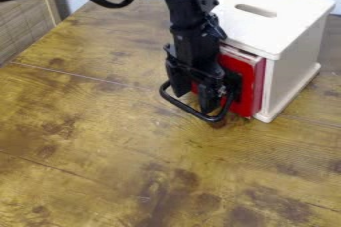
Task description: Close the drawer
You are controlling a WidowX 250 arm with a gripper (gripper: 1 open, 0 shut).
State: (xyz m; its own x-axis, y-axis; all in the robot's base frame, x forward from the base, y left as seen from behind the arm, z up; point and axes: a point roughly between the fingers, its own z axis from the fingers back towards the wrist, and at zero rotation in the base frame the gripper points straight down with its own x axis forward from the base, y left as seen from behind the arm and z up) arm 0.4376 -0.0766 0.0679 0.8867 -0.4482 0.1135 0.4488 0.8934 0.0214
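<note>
The drawer point(241, 73) shows its red front low on the left face of the pale wooden box point(273, 27). It sits almost flush with the box, and only a thin strip of its side shows. Its black loop handle point(190, 110) sticks out over the table. My gripper point(197, 82) hangs from the dark arm point(186, 7) right in front of the drawer front, just above the handle. The fingers point(174, 76) are spread, so the gripper is open with nothing between them. They hide the bracket and much of the red face.
The box with the slotted top stands at the back right of the worn wooden table point(94, 161). A wooden wall panel point(24, 22) runs along the far left edge.
</note>
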